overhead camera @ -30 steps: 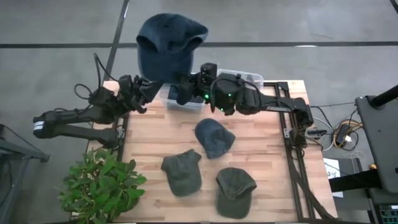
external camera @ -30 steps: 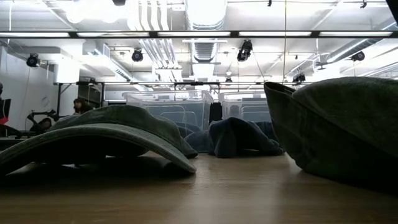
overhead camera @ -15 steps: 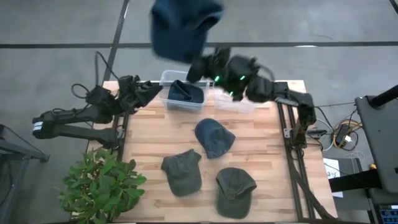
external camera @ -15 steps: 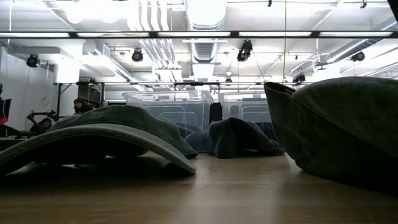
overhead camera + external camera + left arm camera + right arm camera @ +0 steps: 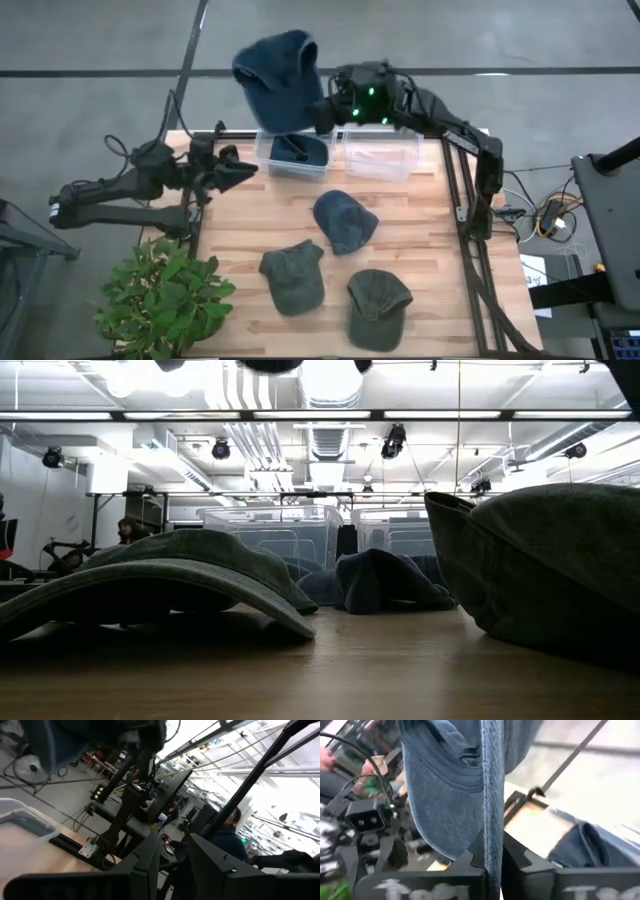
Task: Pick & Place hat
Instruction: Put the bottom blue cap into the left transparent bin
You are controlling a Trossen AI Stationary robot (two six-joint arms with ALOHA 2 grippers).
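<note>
Grey floor (image 5: 90, 40), potted plant (image 5: 160, 300) nr table, ceiling strip lights (image 5: 330, 415).

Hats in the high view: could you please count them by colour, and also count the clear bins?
Blue hats: 3 (one held up by the right gripper at, one inside the left bin, one on the table)
Green hats: 2 ()
Clear bins: 2 ()
Total: 5 hats, 2 bins

The table (image 5: 420, 260) is pale, matt wood in planks. The hats are soft, matt cloth: a blue denim-like hat (image 5: 278, 75) with stitched seams, and faded green caps (image 5: 292, 275). The bins (image 5: 380, 155) are clear, glossy plastic.
</note>
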